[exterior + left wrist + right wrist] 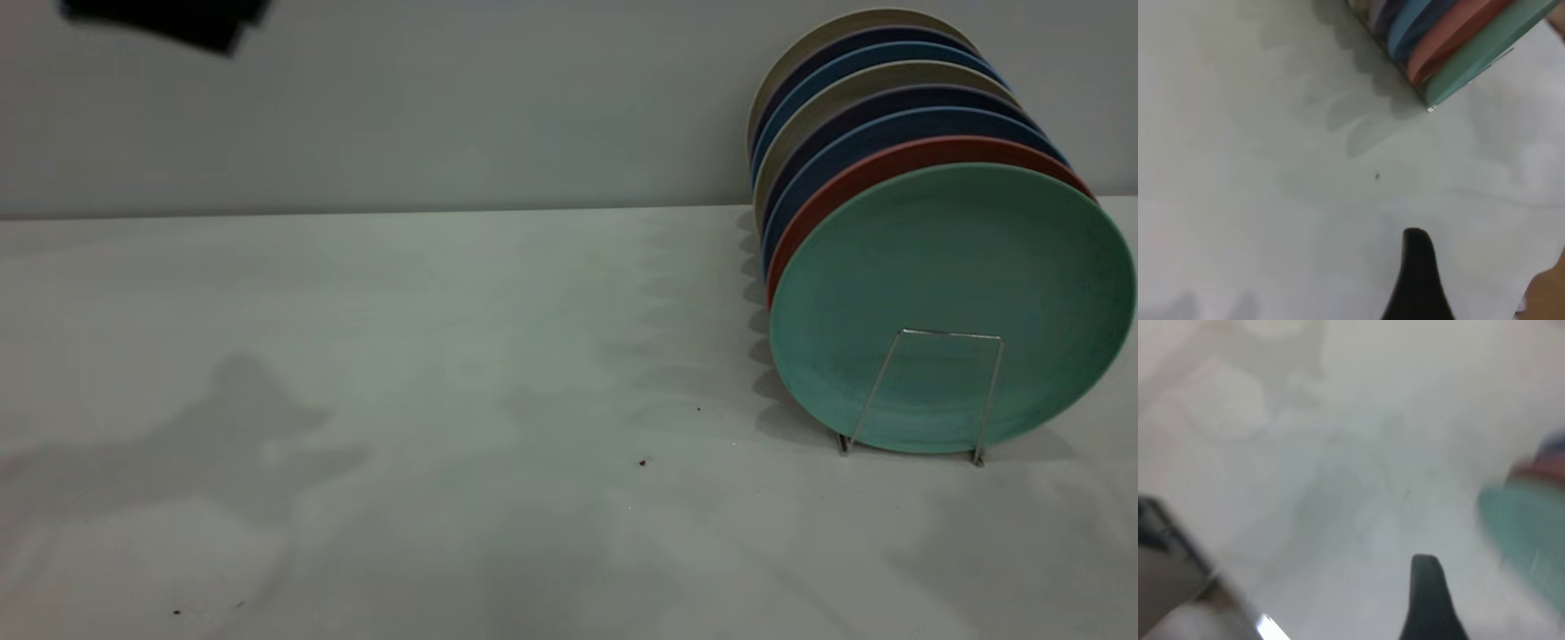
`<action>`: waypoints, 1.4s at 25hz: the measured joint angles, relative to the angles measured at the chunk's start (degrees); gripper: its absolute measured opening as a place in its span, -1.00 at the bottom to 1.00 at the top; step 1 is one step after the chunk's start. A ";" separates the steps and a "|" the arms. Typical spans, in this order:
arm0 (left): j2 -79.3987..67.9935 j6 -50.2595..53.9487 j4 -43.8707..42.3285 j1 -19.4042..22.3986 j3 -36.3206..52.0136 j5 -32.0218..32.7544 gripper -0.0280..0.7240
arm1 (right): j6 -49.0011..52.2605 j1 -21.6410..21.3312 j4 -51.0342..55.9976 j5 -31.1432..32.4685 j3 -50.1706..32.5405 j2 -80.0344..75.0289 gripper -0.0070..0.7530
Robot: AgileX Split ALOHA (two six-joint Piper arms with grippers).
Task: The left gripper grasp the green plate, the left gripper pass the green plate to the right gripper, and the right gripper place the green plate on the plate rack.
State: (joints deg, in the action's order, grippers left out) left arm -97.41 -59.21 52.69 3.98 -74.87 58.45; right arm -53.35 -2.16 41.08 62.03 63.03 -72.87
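Exterior view: green plate (951, 302) racked, far from left end effector (169, 22).

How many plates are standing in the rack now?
8, upright in one row in the plate rack: the green plate at the front, a salmon-pink plate behind it, then six blue, dark and beige plates. More may be hidden behind.
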 joint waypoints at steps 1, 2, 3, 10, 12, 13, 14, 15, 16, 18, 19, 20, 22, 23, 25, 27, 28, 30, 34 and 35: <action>2.63 2.71 -2.25 0.00 0.00 0.04 0.64 | 5.28 0.00 -4.57 2.42 0.00 2.42 0.40; 4.81 5.16 -4.35 0.00 0.00 0.04 0.64 | 11.34 0.00 -9.20 5.20 0.00 5.31 0.40; 7.45 8.41 -7.51 0.00 0.00 0.11 0.64 | 16.88 0.00 -12.95 7.14 0.00 8.15 0.40; 22.51 30.22 -25.95 0.00 0.00 8.34 0.64 | 37.46 0.00 -34.55 9.03 -8.80 29.56 0.40; 25.84 34.59 -30.00 0.00 -0.05 8.45 0.64 | 39.76 0.00 -37.91 9.03 -14.63 35.15 0.40; 27.03 36.13 -31.68 0.00 -0.05 8.45 0.64 | 41.16 0.00 -38.82 9.03 -17.18 37.71 0.40; 28.36 37.74 -33.73 0.00 -0.05 8.45 0.64 | 42.36 0.00 -39.61 8.92 -20.23 39.95 0.40; 29.67 39.11 -34.91 0.00 0.18 8.45 0.64 | 43.28 0.00 -40.17 8.08 -23.18 41.89 0.40; 30.88 39.91 -35.82 0.00 0.78 8.45 0.64 | 44.36 0.00 -40.37 7.02 -25.52 43.25 0.40; 34.35 41.01 -37.21 0.00 4.18 8.45 0.64 | 45.76 0.00 -40.55 5.20 -30.46 45.56 0.40; 36.36 41.15 -37.51 0.00 6.09 8.45 0.64 | 46.14 0.00 -41.08 4.80 -32.57 46.24 0.40; 38.10 41.20 -37.58 0.00 8.20 8.45 0.64 | 46.89 0.24 -41.08 4.47 -34.00 47.06 0.40; 42.37 41.26 -37.58 0.00 14.38 8.45 0.64 | 48.37 2.10 -41.45 3.15 -35.52 48.45 0.40; 44.51 41.26 -37.62 0.00 16.93 8.45 0.64 | 48.57 3.16 -41.53 2.84 -35.63 48.87 0.40; 48.01 41.62 -38.13 0.00 22.52 8.45 0.64 | 49.15 5.67 -41.81 2.36 -35.82 49.00 0.40; 52.62 42.80 -39.50 0.00 27.94 8.35 0.64 | 49.96 7.92 -42.40 2.29 -35.97 49.00 0.41; 54.37 43.90 -40.69 0.00 30.74 8.11 0.64 | 50.27 8.98 -42.58 2.23 -35.97 49.00 0.41; 57.95 46.09 -43.79 0.00 35.92 7.55 0.64 | 50.47 10.04 -42.83 2.23 -35.97 49.00 0.41; 63.90 48.24 -49.21 0.00 42.57 5.68 0.64 | 50.47 10.24 -43.25 2.23 -35.97 49.00 0.41; 64.92 48.81 -49.47 0.00 43.54 5.45 0.64 | 50.47 10.24 -43.29 2.23 -35.97 49.00 0.41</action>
State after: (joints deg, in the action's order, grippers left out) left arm -32.49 -10.40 3.23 3.98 -31.33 63.90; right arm -2.88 8.08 -2.21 64.25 27.06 -23.87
